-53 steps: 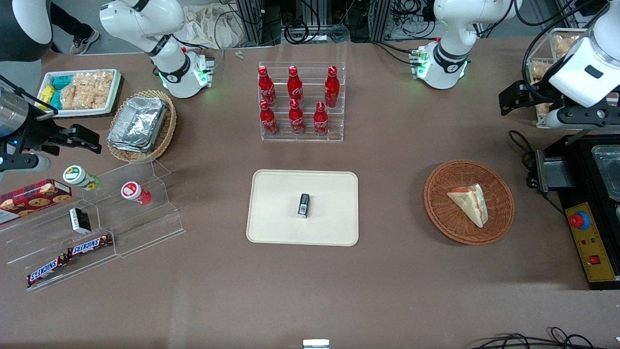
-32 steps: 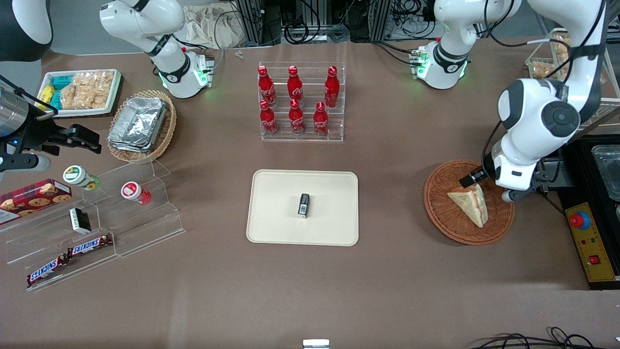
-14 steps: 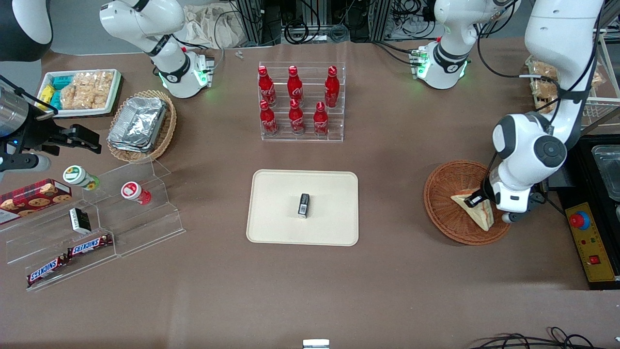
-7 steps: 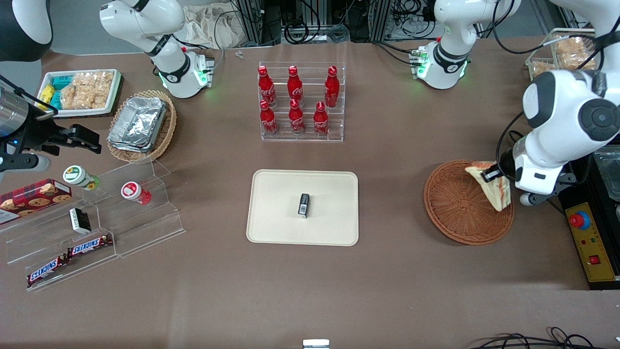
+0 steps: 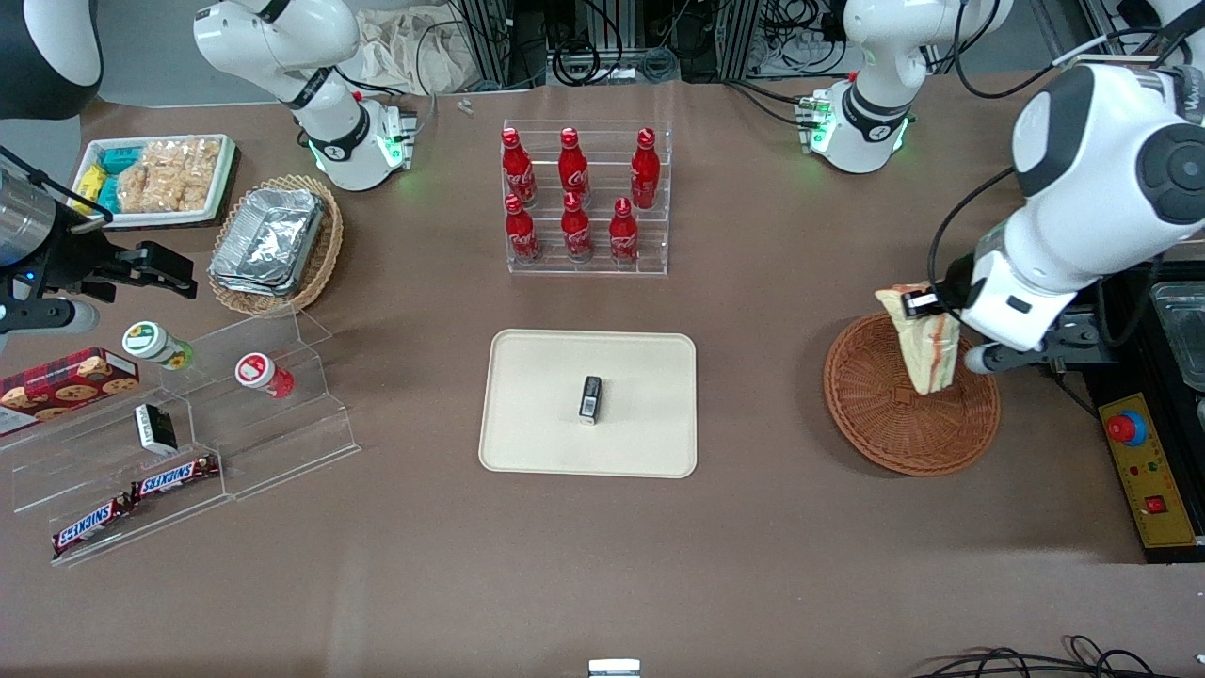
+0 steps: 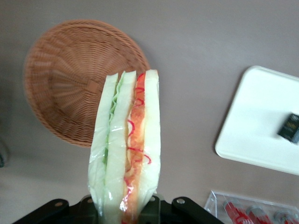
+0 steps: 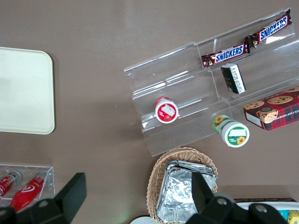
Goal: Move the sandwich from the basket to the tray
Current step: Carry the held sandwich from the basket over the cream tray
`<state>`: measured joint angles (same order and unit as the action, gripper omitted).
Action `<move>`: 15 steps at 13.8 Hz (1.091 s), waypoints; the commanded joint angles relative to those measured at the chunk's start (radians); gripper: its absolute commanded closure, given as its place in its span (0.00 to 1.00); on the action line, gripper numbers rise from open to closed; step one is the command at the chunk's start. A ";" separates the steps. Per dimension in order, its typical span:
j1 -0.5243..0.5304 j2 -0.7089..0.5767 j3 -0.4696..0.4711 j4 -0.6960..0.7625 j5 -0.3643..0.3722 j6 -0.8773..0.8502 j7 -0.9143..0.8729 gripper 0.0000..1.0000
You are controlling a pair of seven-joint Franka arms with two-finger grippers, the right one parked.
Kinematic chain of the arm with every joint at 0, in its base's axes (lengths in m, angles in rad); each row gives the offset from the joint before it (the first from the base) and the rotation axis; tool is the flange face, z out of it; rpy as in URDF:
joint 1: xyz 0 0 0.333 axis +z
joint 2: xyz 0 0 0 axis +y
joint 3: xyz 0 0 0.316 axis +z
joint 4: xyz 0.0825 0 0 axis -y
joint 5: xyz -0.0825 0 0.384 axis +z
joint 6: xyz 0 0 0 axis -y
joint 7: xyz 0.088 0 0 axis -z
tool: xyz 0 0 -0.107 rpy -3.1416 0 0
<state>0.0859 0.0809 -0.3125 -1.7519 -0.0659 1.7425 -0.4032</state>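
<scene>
Above the basket [image 5: 894, 414], my gripper [image 5: 927, 306] has its fingers clamped on the sandwich's [image 5: 927, 348] wide end. It looks soft and light, so I judge gentle pressure across the bread faces safest toward the tray [image 5: 537, 443].

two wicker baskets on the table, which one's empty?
The reddish-brown basket under the pincer, which holds the sandwich above it. The tan basket holds foil containers.

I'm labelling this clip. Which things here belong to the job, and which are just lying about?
Job: sandwich, held in the gripper above the basket; tray.

Lying about: small black object on the tray, cola bottles, foil containers, chocolate bars.
</scene>
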 commanded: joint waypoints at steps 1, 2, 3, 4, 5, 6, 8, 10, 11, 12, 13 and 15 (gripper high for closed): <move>0.003 0.062 -0.083 0.048 -0.028 0.038 0.009 1.00; 0.002 0.079 -0.118 0.046 -0.029 0.081 0.006 1.00; -0.003 0.103 -0.144 0.048 -0.028 0.116 -0.003 1.00; -0.032 0.129 -0.166 0.049 -0.011 0.159 -0.043 1.00; -0.076 0.151 -0.169 0.048 0.007 0.199 -0.095 1.00; -0.128 0.186 -0.169 0.049 0.055 0.230 -0.136 1.00; -0.196 0.270 -0.169 0.084 0.115 0.261 -0.196 1.00; -0.264 0.359 -0.169 0.112 0.170 0.279 -0.212 1.00; -0.288 0.399 -0.168 0.126 0.205 0.285 -0.238 1.00; -0.305 0.437 -0.168 0.143 0.245 0.301 -0.276 1.00; -0.322 0.465 -0.168 0.146 0.285 0.325 -0.314 1.00; -0.348 0.525 -0.168 0.146 0.336 0.386 -0.345 1.00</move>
<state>-0.2321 0.5390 -0.4839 -1.6568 0.2167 2.1037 -0.7036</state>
